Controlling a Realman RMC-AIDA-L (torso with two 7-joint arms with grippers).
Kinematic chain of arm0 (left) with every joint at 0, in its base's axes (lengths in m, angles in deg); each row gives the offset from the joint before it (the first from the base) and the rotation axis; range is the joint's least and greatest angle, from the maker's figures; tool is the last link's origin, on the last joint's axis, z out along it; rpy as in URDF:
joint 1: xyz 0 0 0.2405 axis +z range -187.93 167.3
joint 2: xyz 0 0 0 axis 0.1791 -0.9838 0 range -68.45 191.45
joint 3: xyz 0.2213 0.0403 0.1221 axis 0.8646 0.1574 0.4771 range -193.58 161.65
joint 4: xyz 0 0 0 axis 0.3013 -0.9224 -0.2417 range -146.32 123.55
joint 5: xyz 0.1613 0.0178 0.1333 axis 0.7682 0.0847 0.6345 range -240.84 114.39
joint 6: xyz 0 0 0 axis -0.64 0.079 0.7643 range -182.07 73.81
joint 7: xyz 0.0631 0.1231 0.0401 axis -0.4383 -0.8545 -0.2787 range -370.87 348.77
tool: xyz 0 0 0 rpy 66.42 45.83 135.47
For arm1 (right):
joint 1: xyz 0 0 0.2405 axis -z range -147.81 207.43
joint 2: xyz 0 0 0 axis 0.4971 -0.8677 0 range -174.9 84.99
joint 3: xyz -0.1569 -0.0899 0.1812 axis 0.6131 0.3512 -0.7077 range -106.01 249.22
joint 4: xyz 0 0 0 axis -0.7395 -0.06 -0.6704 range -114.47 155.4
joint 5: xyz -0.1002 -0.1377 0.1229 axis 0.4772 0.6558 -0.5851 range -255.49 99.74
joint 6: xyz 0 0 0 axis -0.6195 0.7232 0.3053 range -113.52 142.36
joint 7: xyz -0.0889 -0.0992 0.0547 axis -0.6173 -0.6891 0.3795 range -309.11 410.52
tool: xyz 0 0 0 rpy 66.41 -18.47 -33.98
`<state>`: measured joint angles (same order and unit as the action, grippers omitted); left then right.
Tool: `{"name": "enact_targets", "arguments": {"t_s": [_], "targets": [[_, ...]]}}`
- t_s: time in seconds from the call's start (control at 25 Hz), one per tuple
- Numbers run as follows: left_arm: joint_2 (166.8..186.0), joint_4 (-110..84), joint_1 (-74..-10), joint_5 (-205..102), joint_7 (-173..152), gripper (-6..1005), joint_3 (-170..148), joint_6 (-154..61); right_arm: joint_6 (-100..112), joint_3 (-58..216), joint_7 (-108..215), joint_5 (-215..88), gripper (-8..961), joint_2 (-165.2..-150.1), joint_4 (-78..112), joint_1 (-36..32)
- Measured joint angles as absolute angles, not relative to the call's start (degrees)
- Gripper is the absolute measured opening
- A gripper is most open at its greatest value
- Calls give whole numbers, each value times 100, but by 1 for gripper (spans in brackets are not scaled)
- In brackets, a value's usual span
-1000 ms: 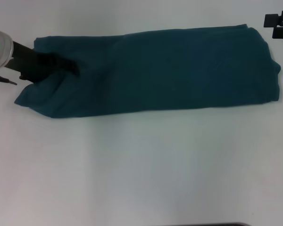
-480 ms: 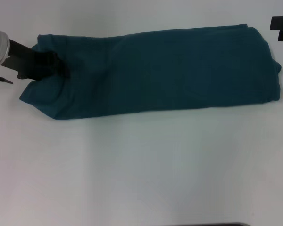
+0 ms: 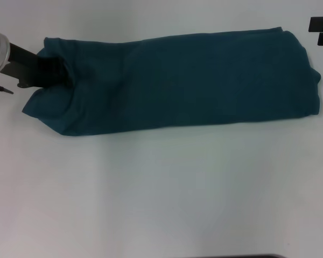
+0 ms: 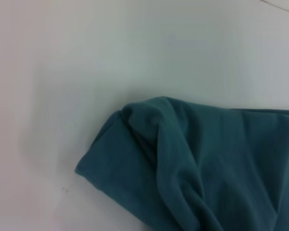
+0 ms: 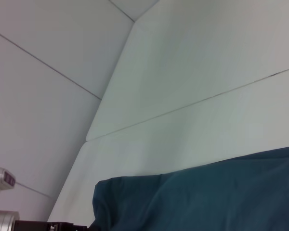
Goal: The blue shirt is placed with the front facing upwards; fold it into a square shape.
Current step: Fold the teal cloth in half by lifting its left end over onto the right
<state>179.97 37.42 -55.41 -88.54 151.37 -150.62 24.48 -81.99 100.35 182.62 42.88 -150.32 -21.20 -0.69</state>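
Head view, L to R: left tool (image 3: 56, 72) sits at upper left of frame, its dark body coming in from the frame edge w/ a green light on the grey wrist; tip is on/in the cloth at the shirt's left end, and whether the fingers are apart or together can't be told, since dark tool merges w/ dark fabric. One blue shirt (image 3: 183, 80), folded into a long band, runs across the upper part of frame from near left edge to near right edge, lying flat on the white worktop (image 3: 161, 193). Left end is rumpled and angled, w/ a loose corner pointing to lower left; long lower edge is fairly straight; right end is squared off w/ a small bump at its upper right corner. No lettering or label shows. Lots of open worktop below the shirt, whole lower half of frame; only a thin strip above it. Right tool (image 3: 322, 24) is at upper right corner, cut off by the frame edge, apart from the shirt; fingers not readable. Left wrist view: folded shirt corner (image 4: 192, 168) w/ a raised ridge, running off frame. Right wrist view: shirt edge (image 5: 197, 202) low in frame, pale panels behind.
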Motion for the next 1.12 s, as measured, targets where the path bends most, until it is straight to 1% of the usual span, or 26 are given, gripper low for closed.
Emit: {"name": "enact_targets", "arguments": {"t_s": [0.12, 0.32, 0.44, 0.6, 0.68, 0.76, 0.84, 0.92, 1.12], "targets": [[17982, 3839, -5530, -8833, 15097, 75, -15057, 2555, -8200, 10035, 18263, 4288, 886, -15032, -2119, -78], [17921, 4227, -5392, -8408, 15132, 71, -15062, 2780, -8200, 10031, 18274, 4288, 886, -15022, -2120, -81], [17781, 4297, -5339, -8222, 15141, 71, -15075, 2872, -8180, 10019, 18279, 4289, 885, -15022, -2120, -72], [17535, 4236, -5329, -7970, 15173, 72, -15121, 2886, -8166, 10003, 18289, 4293, 885, -15023, -2120, -68], [17447, 4253, -5326, -7916, 15214, 72, -15136, 2886, -8161, 10001, 18295, 4293, 885, -15023, -2120, -73], [17407, 4308, -5324, -7897, 15246, 72, -15140, 2910, -8158, 9999, 18299, 4297, 885, -15025, -2120, -88], [17404, 4337, -5324, -7882, 15259, 72, -15139, 2922, -8158, 10000, 18299, 4303, 884, -15029, -2120, -101], [17524, 4599, -5318, -7656, 15356, 73, -15106, 2963, -8157, 10000, 18300, 4306, 884, -15036, -2119, -106], [17687, 4967, -5317, -7707, 15287, 73, -15126, 3288, -8174, 10042, 18299, 4322, 884, -15051, -2098, -113]]}}
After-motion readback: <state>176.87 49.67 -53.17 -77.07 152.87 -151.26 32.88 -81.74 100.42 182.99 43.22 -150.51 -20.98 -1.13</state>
